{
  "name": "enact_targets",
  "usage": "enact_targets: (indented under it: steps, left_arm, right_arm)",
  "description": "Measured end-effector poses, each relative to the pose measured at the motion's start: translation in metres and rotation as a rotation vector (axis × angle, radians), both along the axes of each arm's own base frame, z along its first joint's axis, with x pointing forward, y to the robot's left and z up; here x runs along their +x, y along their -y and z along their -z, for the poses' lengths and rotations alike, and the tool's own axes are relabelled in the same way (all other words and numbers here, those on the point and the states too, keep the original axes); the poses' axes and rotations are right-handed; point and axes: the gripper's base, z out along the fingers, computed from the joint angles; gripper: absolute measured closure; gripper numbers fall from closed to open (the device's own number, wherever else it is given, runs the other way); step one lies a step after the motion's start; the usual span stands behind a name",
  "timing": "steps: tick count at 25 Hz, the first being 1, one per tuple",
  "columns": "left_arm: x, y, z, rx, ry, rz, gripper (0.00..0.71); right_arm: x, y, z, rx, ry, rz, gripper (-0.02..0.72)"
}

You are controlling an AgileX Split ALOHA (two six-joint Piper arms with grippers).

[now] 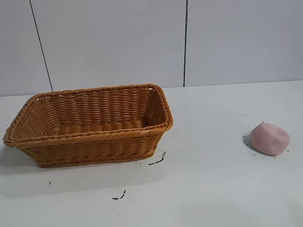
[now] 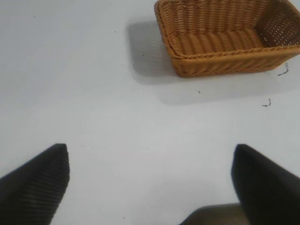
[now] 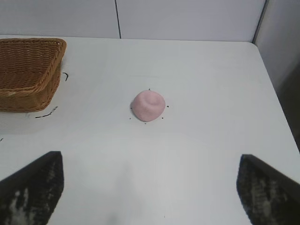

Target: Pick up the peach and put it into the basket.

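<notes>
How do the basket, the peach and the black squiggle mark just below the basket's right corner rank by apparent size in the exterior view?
1. Basket, by far the largest.
2. Peach, much smaller.
3. Black squiggle mark, smallest, a thin short line.

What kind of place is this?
Probably a robot test bench, not a home: a bare white table before plain wall panels, holding only a wicker basket and a peach.

pink peach (image 1: 269, 138) (apart from basket (image 1: 92, 142))
</notes>
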Motion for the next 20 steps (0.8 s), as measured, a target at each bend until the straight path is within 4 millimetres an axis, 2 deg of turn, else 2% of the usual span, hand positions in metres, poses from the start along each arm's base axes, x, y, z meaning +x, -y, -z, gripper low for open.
enact_targets:
  steps: [12, 14, 17, 20]
  left_arm:
    - [0.000, 0.000, 0.000, 0.000, 0.000, 0.000, 0.018]
    - [0.000, 0.000, 0.000, 0.000, 0.000, 0.000, 0.018]
    - [0.000, 0.000, 0.000, 0.000, 0.000, 0.000, 0.018]
    - [0.000, 0.000, 0.000, 0.000, 0.000, 0.000, 0.018]
  right_arm:
    - [0.000, 0.000, 0.000, 0.000, 0.000, 0.000, 0.014]
    - [0.003, 0.000, -0.005, -0.001, -0.014, 0.000, 0.014]
    - [0.019, -0.001, -0.018, -0.004, -0.094, 0.000, 0.014]
    - [0.053, -0.002, -0.028, -0.009, -0.228, 0.000, 0.014]
